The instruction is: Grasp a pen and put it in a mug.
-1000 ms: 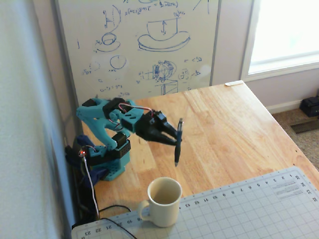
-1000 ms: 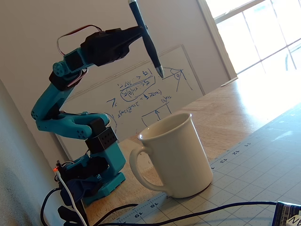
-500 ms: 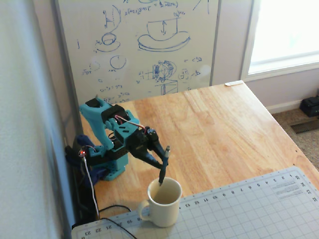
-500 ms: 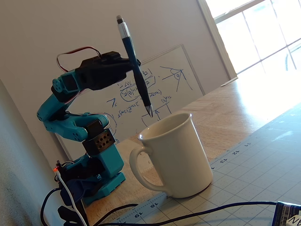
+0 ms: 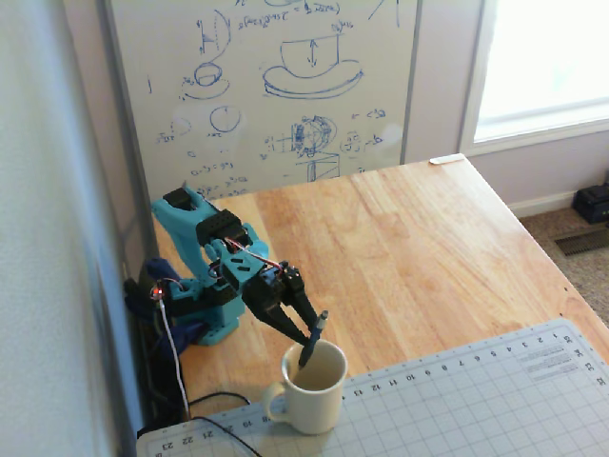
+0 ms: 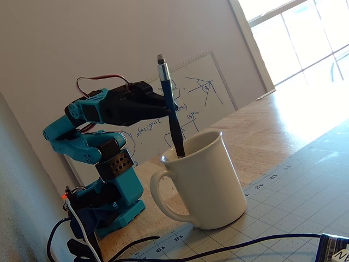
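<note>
Behind the mug point(image 5: 310, 390), on the wooden table point(image 5: 428, 248), the teal arm point(image 5: 205, 262) reaches forward. Its gripper point(image 6: 168, 105) is clenched around the pen point(image 6: 173, 117), whose lower end already dips inside the mug's rim. Released while tilted this way, the pen could lever against the rim and tip out.

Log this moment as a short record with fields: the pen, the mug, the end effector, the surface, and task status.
pen: dark, nearly upright, lower end inside the mug, silvery end up
mug: cream-white, upright, handle toward the left in both fixed views
end effector: black, closed on the pen's upper half
surface: mug stands on the gridded cutting mat on a wooden table
status: pen in the mug, not yet released
</note>
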Controlling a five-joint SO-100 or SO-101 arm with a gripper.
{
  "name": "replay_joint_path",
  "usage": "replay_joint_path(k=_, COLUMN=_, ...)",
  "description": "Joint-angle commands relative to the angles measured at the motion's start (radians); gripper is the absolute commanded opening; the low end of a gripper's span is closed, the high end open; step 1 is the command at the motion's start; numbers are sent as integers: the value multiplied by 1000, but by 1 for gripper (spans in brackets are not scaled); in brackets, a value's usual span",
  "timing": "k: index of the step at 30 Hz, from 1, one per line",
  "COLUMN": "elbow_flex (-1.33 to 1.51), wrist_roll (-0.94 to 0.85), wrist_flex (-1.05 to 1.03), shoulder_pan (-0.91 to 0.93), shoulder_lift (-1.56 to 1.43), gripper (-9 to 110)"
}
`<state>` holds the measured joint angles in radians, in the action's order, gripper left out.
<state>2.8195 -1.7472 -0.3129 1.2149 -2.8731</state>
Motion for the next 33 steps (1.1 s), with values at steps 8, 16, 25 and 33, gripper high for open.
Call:
replay_joint_path(k=8, elbow_flex=-52, wrist_roll=8, wrist_flex=41, shoulder_pan=-5, shoulder_lift=-25, gripper=9)
replay_joint_path(k=16, elbow_flex=-164, wrist_roll=28, wrist_flex=40, shoulder_pan=-129, shoulder_lift=-25, gripper=0)
replay_joint_path(k=25, elbow_flex=-173, wrist_roll=508, wrist_flex=26, shoulder_pan=-324, shoulder_lift=-25, gripper=1)
replay_joint_path(k=33, elbow_flex=-161, wrist_roll=1235, wrist_flex=21, shoulder_pan=-595, shoulder_lift=-25, gripper=1)
